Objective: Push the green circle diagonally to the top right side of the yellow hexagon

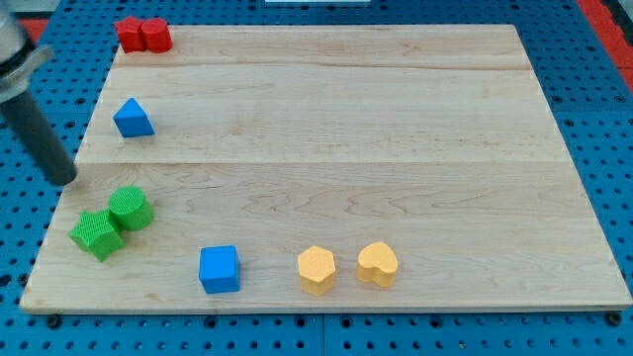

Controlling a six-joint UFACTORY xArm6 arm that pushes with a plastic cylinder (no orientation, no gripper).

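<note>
The green circle (131,209) lies near the board's left edge, touching a green star-like block (97,235) at its lower left. The yellow hexagon (316,270) sits near the view's bottom, left of a yellow heart (378,264). My tip (65,180) is at the board's left edge, up and to the left of the green circle, a short gap apart from it. The rod slants up to the view's top left.
A blue cube (219,269) lies at the view's bottom, between the green blocks and the yellow hexagon. A blue triangle (133,118) is at the left. Two red blocks (143,35) touch at the top left corner. The wooden board (396,148) rests on a blue pegboard.
</note>
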